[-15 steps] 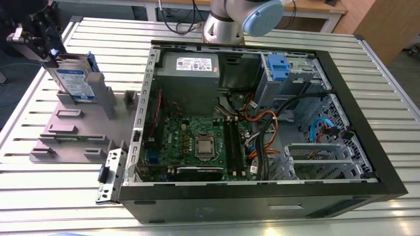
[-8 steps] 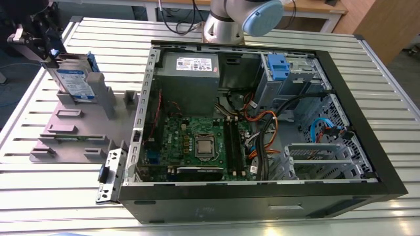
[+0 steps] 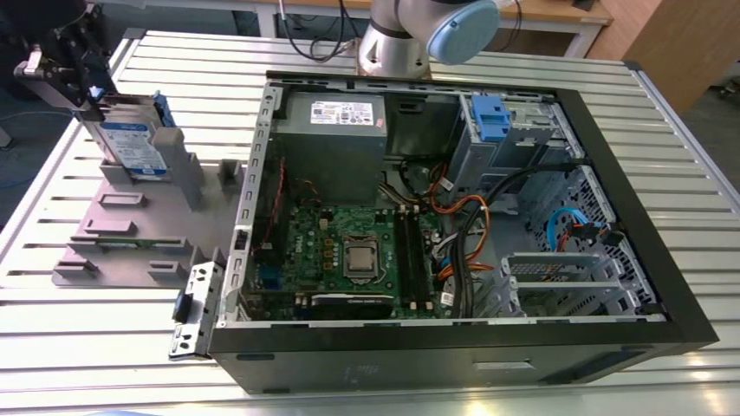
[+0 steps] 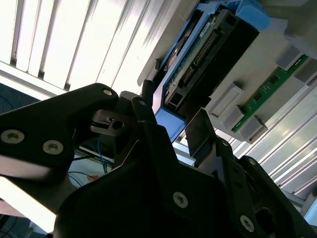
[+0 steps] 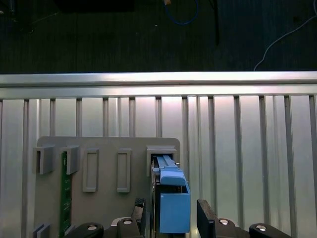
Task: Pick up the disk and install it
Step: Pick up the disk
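The disk (image 3: 130, 143) stands upright on its edge in a slot of the grey plastic holder (image 3: 127, 227), at the exterior view's left. It is silver with a white-and-blue label and blue caddy rails. My gripper (image 3: 93, 104) hangs at the disk's top edge. In the first wrist view the disk's blue rail (image 5: 173, 206) lies between the two dark fingers (image 5: 204, 216), with a small gap on one side. The second wrist view shows the same blue rail end (image 4: 171, 124) between the fingers (image 4: 199, 134). The gripper is open, astride the disk.
The open computer case (image 3: 647, 260) lies on the slatted metal table (image 3: 694, 173), with a grey drive bay and blue bracket (image 3: 491, 117) at its far corner. A green memory stick (image 5: 64, 191) sits in another slot of the holder. The table edge (image 5: 158, 79) runs just beyond the holder.
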Controlling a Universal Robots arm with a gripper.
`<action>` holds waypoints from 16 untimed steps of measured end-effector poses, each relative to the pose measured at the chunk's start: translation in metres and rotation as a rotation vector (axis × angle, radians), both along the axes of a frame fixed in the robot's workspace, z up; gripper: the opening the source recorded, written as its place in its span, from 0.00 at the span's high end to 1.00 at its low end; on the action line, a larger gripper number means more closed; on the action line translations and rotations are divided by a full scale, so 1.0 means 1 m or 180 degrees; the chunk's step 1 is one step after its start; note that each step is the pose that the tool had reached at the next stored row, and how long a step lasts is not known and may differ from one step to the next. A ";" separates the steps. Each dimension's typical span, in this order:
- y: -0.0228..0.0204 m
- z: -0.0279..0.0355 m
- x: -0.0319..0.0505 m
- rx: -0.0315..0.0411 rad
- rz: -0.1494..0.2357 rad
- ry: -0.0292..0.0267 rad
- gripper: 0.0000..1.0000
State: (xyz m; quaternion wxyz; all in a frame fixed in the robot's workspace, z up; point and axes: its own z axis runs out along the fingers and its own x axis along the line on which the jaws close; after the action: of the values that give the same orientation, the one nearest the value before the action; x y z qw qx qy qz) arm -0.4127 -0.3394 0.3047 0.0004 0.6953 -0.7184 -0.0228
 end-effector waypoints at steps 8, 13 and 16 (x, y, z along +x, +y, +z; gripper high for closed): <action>0.0000 -0.0017 0.0000 0.0000 0.0000 0.0000 0.47; 0.0000 -0.0027 0.0000 0.0000 0.0000 0.0000 0.47; 0.0000 -0.0034 0.0000 0.0000 0.0000 0.0000 0.47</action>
State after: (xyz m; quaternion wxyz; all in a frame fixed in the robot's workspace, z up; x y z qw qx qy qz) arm -0.4127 -0.3394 0.3013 0.0004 0.6953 -0.7184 -0.0229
